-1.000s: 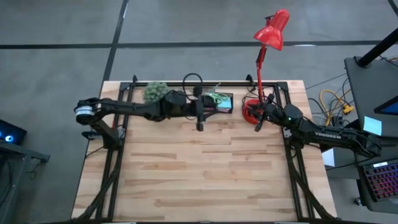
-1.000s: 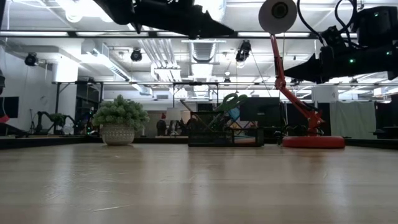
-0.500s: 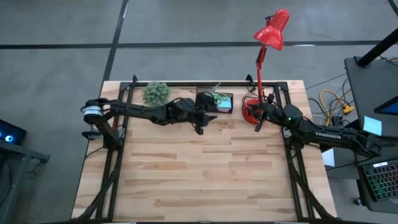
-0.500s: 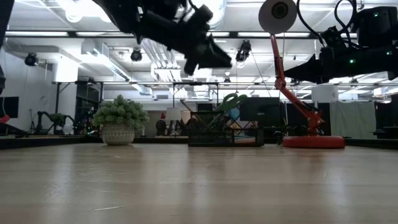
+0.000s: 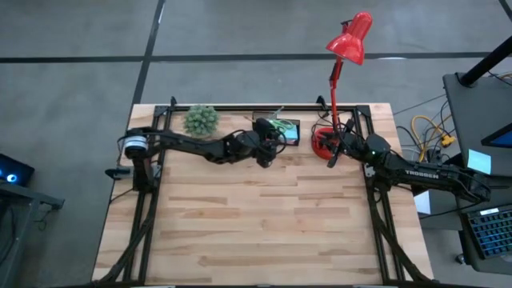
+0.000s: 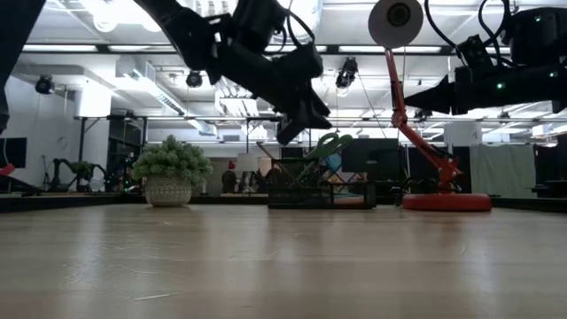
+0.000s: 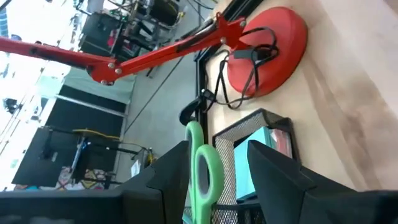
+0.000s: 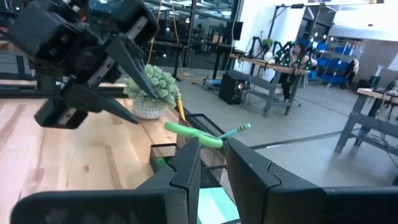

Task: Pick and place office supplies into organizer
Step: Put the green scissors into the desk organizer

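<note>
The organizer (image 5: 282, 130) stands at the worktop's (image 5: 264, 224) far edge, between the potted plant (image 5: 200, 119) and the red lamp's base (image 5: 323, 142). It already carries the green-handled scissors (image 7: 204, 171), a yellow pencil (image 8: 180, 106), a teal pen (image 8: 236, 130) and what look like light-blue sticky notes (image 7: 249, 163), though that part of the organizer is hard to read. No supplies lie loose on the bare worktop, so the task appears finished or nearly so. The left end effector (image 5: 268, 152) hangs just in front of the organizer, fingers spread and empty. The right end effector (image 5: 333, 157) waits beside the lamp base, fingers narrowly parted, holding nothing.
</note>
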